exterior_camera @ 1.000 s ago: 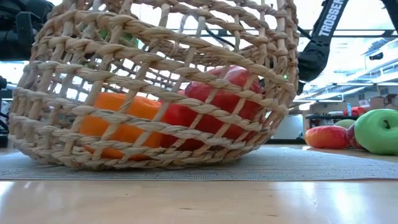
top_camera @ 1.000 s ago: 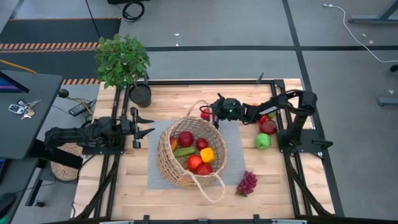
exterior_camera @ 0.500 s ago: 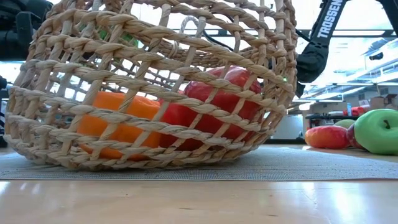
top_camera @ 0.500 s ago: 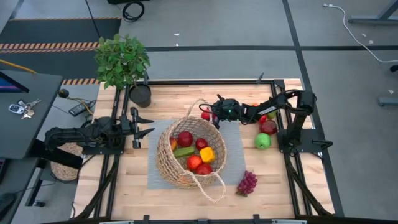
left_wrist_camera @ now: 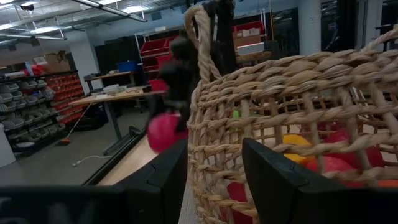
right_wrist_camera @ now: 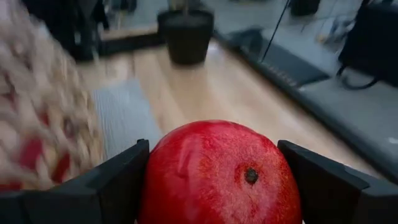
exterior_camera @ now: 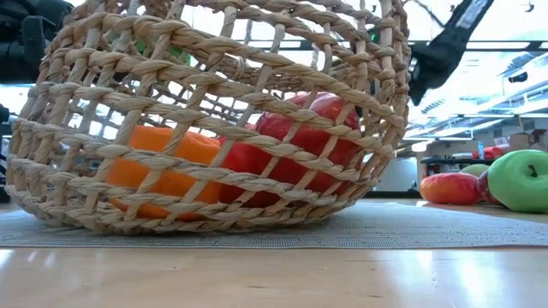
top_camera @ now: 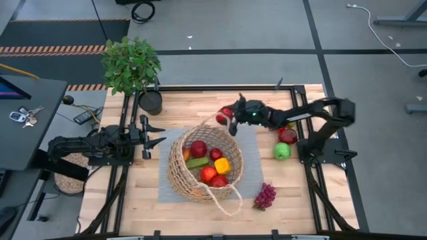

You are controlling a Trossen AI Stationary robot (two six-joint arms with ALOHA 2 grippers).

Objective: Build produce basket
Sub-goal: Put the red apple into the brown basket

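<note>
The tan wicker basket [top_camera: 203, 167] lies on a grey mat [top_camera: 250, 157] mid-table, holding red apples, a cucumber and a yellow pepper. My right gripper [top_camera: 231, 117] is shut on a red fruit [top_camera: 225, 116] above the basket's far rim; the fruit also shows in the right wrist view [right_wrist_camera: 217, 171] and the left wrist view [left_wrist_camera: 165, 130]. My left gripper [top_camera: 155, 133] is open and empty left of the basket. Purple grapes [top_camera: 265, 196], a green apple [top_camera: 282, 151] and a red apple [top_camera: 288, 136] lie on the table at the right. My right gripper pinches the red fruit's two opposite sides [right_wrist_camera: 152, 180] between its two fingers [right_wrist_camera: 118, 180]. The fingers come roughly level from the table's right side. The fruit is lifted clear of the table and the basket.
A potted leafy plant [top_camera: 131, 65] in a black pot [top_camera: 151, 101] stands at the table's far left corner. A grey side table [top_camera: 23, 120] with keys stands left of the table. Bare wood shows along the near edge.
My right gripper has risen with the red fruit and moved a little toward the table's far edge, staying shut on it. The basket has rocked slightly on the mat.
</note>
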